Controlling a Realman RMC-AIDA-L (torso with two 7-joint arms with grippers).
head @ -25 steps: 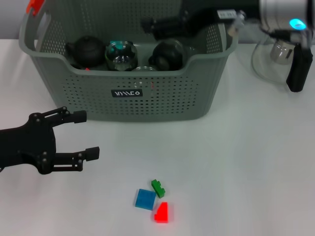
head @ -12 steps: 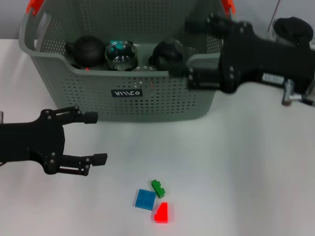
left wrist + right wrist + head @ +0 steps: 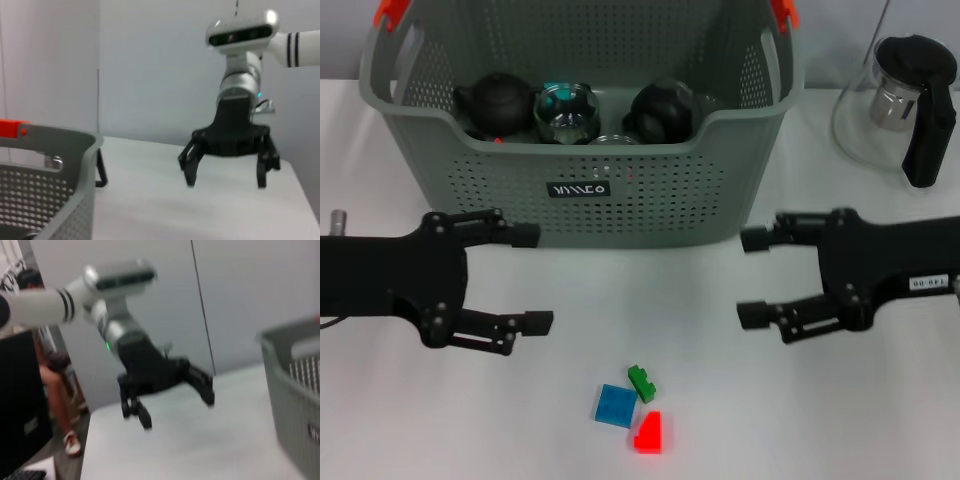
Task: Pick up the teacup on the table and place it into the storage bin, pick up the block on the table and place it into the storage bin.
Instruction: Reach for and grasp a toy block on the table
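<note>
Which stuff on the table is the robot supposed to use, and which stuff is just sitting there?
For the job:
- storage bin, with dark teapots and a glass piece inside
- blue block, green block, red block on the table
- left gripper and right gripper, both open and empty

Just sitting there:
- glass jug with a black lid, beside the bin
</note>
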